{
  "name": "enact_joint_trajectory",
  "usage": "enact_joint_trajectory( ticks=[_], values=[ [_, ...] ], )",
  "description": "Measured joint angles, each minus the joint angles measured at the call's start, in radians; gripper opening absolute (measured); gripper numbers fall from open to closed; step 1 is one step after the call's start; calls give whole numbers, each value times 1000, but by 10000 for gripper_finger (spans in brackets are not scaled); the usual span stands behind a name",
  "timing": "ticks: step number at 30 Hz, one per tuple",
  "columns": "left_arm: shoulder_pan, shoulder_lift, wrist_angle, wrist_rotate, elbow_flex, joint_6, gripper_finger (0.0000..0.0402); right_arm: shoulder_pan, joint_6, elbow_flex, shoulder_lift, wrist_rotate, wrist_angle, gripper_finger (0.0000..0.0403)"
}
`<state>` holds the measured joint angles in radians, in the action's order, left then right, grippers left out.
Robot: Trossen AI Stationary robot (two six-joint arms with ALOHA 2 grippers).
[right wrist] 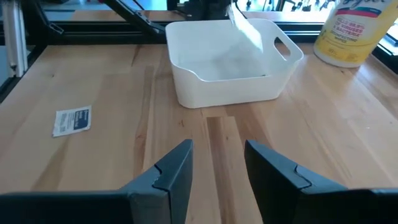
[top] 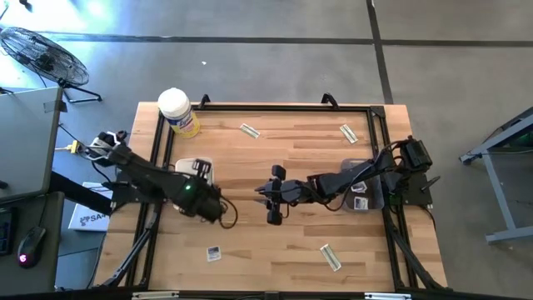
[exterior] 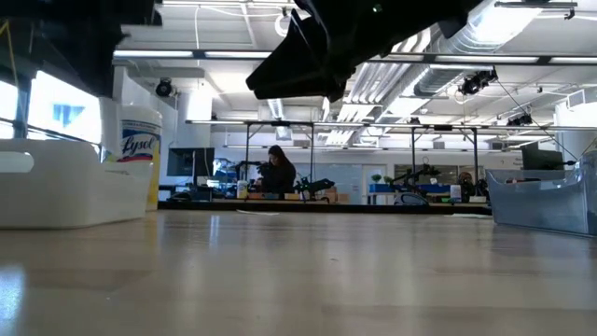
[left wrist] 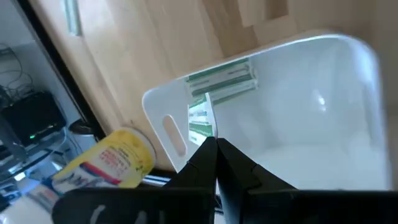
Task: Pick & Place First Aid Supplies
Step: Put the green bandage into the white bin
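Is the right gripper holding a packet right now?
No, the right gripper is open and empty above bare wood.

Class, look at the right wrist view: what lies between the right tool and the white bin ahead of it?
Only bare table separates the right tool from the white bin.

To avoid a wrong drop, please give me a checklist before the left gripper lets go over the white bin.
1. Left gripper shut on the narrow pale wrapped strip: ok.
2. Held strip hangs over the white plastic bin: ok.
3. Bin already holds green-printed strips of the same kind: ok.
4. Right gripper open, empty, away from the bin: ok.
5. Yellow white-lidded canister upright, outside the bin: ok.
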<state>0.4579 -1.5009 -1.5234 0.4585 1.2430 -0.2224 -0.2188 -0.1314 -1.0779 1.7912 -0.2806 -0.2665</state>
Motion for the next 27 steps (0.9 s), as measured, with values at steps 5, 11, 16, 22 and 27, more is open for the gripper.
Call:
enact_joint_trajectory(
  ticks=[5,11,16,22,27],
  values=[
    [-60,0,148,15,-134,141,0,0,0,0,0,0,0,140],
    [-94,0,270,64,-257,300,0,0,0,0,0,0,0,140],
    [-101,0,344,75,-310,362,0,2,0,0,0,0,0,140],
    [-98,0,403,61,-322,383,0,2,0,0,0,0,0,140],
    [-98,0,408,39,-322,374,0,2,0,0,0,0,0,140]
  ],
)
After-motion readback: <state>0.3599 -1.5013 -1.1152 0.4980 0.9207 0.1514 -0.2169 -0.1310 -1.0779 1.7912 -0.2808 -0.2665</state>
